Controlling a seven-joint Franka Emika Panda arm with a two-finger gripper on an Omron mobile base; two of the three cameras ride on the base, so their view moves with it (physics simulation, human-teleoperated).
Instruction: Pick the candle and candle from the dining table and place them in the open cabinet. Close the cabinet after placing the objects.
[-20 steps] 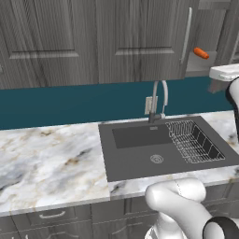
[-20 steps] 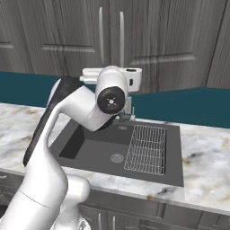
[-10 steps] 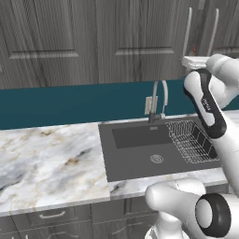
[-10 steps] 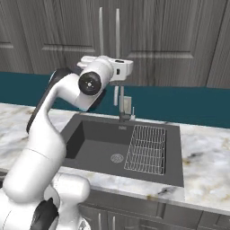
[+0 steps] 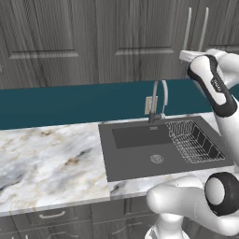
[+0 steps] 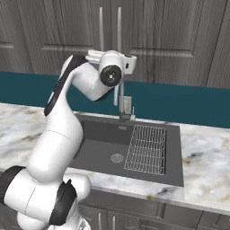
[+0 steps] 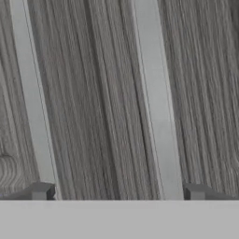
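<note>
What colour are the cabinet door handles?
Silver, on dark grey wood-grain doors; the handles show best in the hand view.

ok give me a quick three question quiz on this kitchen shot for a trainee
1. True or false: the doors of the cabinet with the two silver bar handles are shut.
2. Where does the wire rack lie in the sink: A the side by the arm's base, B the far side?
3. Fill in: the claw stands ____, holding nothing.

Key: 1 true; 2 B; 3 open
</note>
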